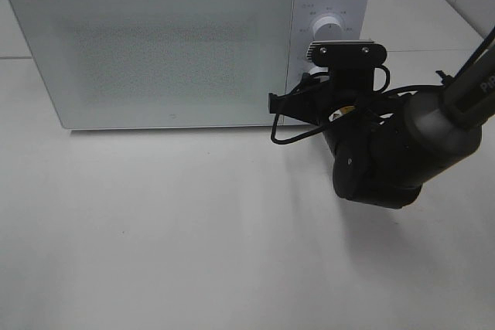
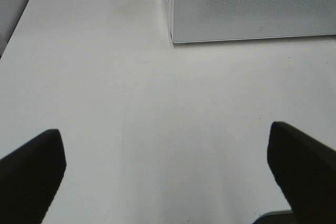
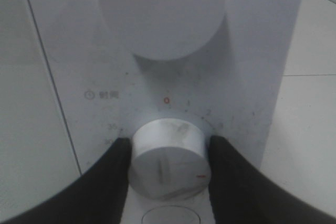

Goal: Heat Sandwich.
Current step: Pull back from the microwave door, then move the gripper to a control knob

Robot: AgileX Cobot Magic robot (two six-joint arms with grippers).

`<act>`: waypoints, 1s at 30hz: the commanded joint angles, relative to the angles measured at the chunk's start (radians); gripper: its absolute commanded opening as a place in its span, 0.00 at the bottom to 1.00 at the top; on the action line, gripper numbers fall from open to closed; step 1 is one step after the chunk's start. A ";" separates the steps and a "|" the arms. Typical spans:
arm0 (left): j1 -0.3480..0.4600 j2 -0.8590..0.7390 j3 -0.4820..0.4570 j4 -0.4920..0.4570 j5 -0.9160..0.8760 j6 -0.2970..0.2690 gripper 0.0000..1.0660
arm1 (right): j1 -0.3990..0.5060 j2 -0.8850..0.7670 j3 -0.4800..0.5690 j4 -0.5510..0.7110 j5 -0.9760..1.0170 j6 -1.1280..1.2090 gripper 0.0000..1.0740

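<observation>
The left gripper (image 2: 168,169) showed only in its own wrist view. Its two dark fingers (image 2: 31,169) were cut off by the frame and stood wide apart with nothing between them, above the bare white table (image 2: 157,103). The high view did not catch this gripper at all. Ahead of it the table ran open up to the near corner of the microwave (image 2: 252,9).

From above, the microwave stood at the back of the table with its door (image 1: 155,52) closed. The speckled, frosted pane let nothing inside be made out. The sandwich appeared in no view, so where it lay could not be told. A broad stretch of open table lay in front of the door.

Further right, the right arm (image 1: 387,152) covered the lower half of the control panel (image 1: 309,17). Only the upper knob (image 1: 331,28) was clear of it there, and the camera mount (image 1: 346,53) hid the fingers and whatever they touched.

The right wrist view filled that gap. The right gripper (image 3: 169,153) was clamped on the lower knob (image 3: 167,158), with a dark finger pressed against each side. The upper knob was cropped at the frame's edge. The marks around the lower dial were small and blurred, and only a red zero read plainly. A round shape below the lower knob was cut off too much to name.
</observation>
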 commanded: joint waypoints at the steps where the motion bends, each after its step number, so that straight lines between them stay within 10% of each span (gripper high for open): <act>1: 0.001 -0.027 0.004 -0.003 -0.010 0.001 0.97 | 0.001 -0.007 -0.007 0.009 -0.040 0.010 0.09; 30: 0.001 -0.027 0.004 -0.003 -0.010 0.001 0.97 | 0.002 -0.007 -0.007 -0.127 -0.157 1.131 0.09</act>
